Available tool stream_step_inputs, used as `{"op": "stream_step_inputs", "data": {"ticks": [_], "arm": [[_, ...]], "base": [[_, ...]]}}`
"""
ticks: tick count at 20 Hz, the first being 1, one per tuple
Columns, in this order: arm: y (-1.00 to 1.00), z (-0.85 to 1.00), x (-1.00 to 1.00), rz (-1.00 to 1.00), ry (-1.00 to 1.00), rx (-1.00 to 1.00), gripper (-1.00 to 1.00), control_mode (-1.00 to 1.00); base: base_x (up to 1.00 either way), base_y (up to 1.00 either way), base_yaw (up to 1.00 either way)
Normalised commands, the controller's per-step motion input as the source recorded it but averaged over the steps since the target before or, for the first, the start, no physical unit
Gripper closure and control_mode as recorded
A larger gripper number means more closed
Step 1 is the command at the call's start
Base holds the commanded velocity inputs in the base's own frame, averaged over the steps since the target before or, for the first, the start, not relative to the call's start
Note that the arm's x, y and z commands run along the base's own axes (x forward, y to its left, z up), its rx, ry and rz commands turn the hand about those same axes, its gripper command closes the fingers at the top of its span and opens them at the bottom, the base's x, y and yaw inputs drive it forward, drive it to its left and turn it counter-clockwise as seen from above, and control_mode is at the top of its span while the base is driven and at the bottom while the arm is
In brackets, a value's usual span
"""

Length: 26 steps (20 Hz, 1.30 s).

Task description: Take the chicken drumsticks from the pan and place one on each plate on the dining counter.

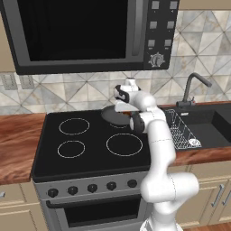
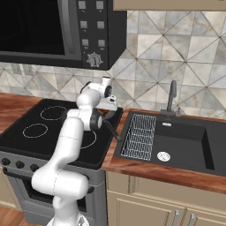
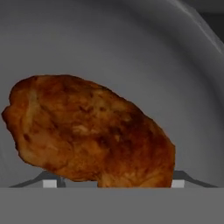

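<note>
One chicken drumstick (image 3: 92, 131), orange-brown with dark browned patches, lies on the grey floor of the pan (image 3: 109, 43) right in front of the hand. My gripper (image 3: 113, 183) is open, its fingertips (image 3: 50, 181) set wide on either side of the drumstick's near end. In the base views the gripper (image 1: 121, 107) points down into the dark pan (image 1: 108, 115) on the stove's rear right burner, and the pan's handle (image 2: 112, 130) sticks out toward the sink. The second drumstick, the plates and the dining counter are out of view.
The black stove top (image 1: 90, 140) has white burner rings, and a microwave (image 1: 90, 31) hangs low above it. To the right are a black sink (image 2: 185, 145) with a wire rack (image 2: 139, 137) and a faucet (image 2: 171, 99). Wood counters flank the stove.
</note>
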Motion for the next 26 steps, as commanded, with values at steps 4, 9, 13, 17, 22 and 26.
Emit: {"op": "stream_step_inputs", "data": {"ticks": [4, 9, 13, 17, 22, 26], "arm": [[0.08, -0.05, -0.15, 0.0, 0.09, 0.0, 1.0, -1.0], [0.07, -0.05, -0.24, 0.0, 0.07, 0.0, 1.0, -1.0], [0.04, -0.02, -0.25, 0.0, 0.04, 0.01, 1.0, -1.0], [0.01, 0.02, -0.39, 0.0, 0.0, 0.02, 1.0, -1.0], [0.0, 0.11, -0.69, 0.0, -0.02, 0.03, 1.0, -1.0], [0.0, 0.08, -0.81, 0.0, -0.11, 0.01, 1.0, -1.0]], "base": [[0.0, 0.0, 0.0], [0.0, 0.0, 0.0], [0.0, 0.0, 0.0], [0.0, 0.0, 0.0], [0.0, 0.0, 0.0], [0.0, 0.0, 0.0]]}}
